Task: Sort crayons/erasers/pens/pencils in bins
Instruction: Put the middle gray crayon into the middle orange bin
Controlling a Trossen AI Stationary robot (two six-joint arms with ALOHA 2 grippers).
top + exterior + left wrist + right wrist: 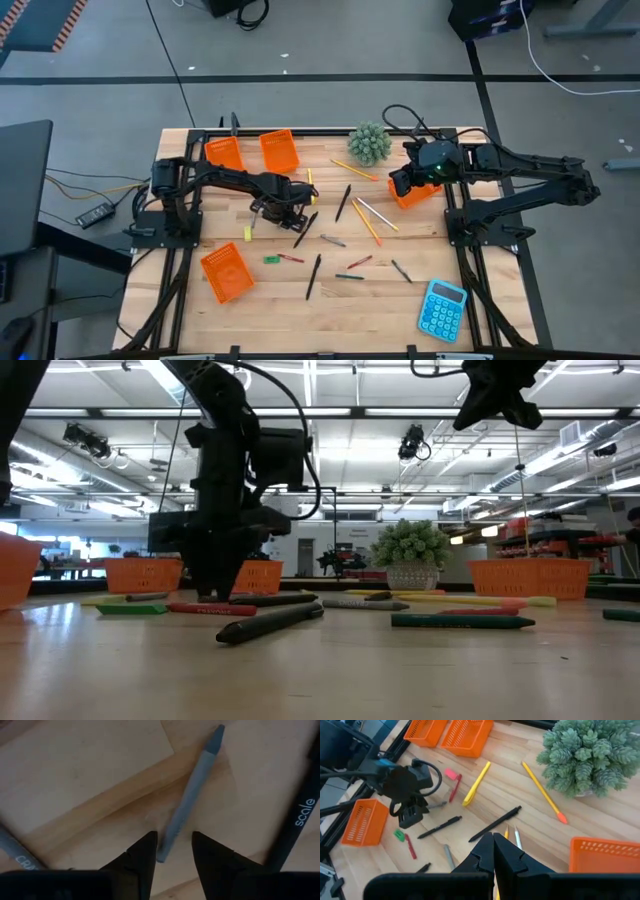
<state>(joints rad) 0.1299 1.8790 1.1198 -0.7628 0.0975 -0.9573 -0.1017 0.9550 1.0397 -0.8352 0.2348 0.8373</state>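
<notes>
My left gripper (174,851) points down at the table's left-middle (275,212), low over the wood (213,596). It is open. Its fingers stand on either side of one end of a grey crayon (192,795) that lies flat on the table, with a gap showing on each side. A black pen (297,825) lies beside that crayon. My right gripper (493,845) is shut with nothing in it, raised above the orange bin (415,192) at the table's right. Other pens (343,203), pencils (365,222), crayons (291,258) and erasers (270,260) lie scattered across the middle.
Two orange bins (225,153) (279,150) stand at the far left and one (226,272) at the near left. A potted plant (369,144) stands at the far middle. A blue calculator (442,310) lies near right. A yellow marker (310,185) lies close behind my left gripper.
</notes>
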